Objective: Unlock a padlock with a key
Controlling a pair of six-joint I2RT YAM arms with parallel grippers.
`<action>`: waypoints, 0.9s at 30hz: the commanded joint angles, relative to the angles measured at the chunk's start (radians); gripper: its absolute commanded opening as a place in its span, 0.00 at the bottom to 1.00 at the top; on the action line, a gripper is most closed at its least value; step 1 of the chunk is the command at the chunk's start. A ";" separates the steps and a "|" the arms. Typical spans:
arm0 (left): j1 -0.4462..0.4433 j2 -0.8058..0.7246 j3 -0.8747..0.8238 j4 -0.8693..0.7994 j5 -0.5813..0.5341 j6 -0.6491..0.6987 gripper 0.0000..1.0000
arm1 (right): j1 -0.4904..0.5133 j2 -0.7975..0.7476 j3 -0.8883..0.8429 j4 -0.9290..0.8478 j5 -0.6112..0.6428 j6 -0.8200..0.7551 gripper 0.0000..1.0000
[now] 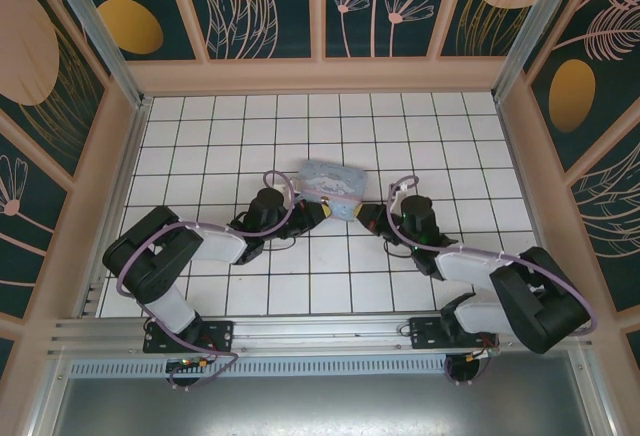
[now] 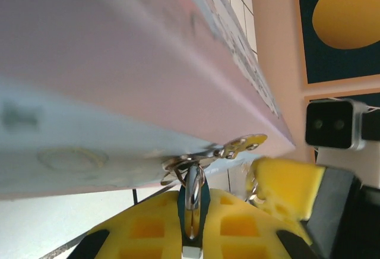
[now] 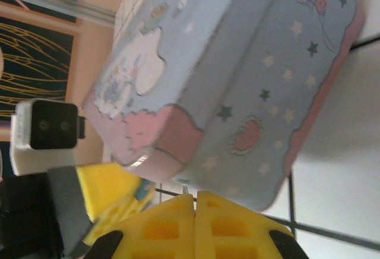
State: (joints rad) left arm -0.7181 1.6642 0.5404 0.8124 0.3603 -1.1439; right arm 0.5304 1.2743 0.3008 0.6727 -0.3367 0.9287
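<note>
The padlock [image 2: 202, 204] has a dark blue-grey body and a shiny metal shackle. It sits clamped between the yellow fingers of my left gripper [image 2: 193, 235], which is shut on it. Its shackle hooks through the metal latch [image 2: 196, 163] on the edge of the pale blue tin [image 2: 119, 63]. My right gripper [image 3: 195, 211] is shut just under the tin's corner. A thin grey metal tip, the key [image 3: 184, 190], pokes out between its fingers. In the top view the left gripper [image 1: 318, 214] and right gripper [image 1: 360, 214] face each other closely below the tin [image 1: 335, 178].
The cartoon tin [image 3: 237, 63] lies on the white tiled floor [image 1: 220, 146], tilted against both grippers. A brass-coloured tab [image 2: 249, 143] sticks out from its latch. Wooden walls [image 1: 320, 74] enclose the tiled area. Open tiles lie behind and to both sides.
</note>
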 commanded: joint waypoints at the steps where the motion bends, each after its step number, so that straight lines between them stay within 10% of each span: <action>1: 0.000 -0.023 -0.016 0.082 0.028 -0.041 0.00 | -0.010 -0.010 0.018 -0.015 -0.068 -0.037 0.00; 12: 0.000 0.009 -0.010 0.202 0.049 -0.168 0.00 | 0.172 -0.280 -0.165 -0.029 0.125 0.161 0.00; 27: -0.001 -0.038 -0.034 0.240 0.043 -0.248 0.00 | 0.340 -0.132 -0.136 0.217 0.464 0.397 0.00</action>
State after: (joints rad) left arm -0.7181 1.6588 0.5129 0.9749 0.3889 -1.3602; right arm 0.8555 1.1198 0.1326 0.7883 0.0383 1.2800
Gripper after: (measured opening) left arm 0.118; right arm 0.050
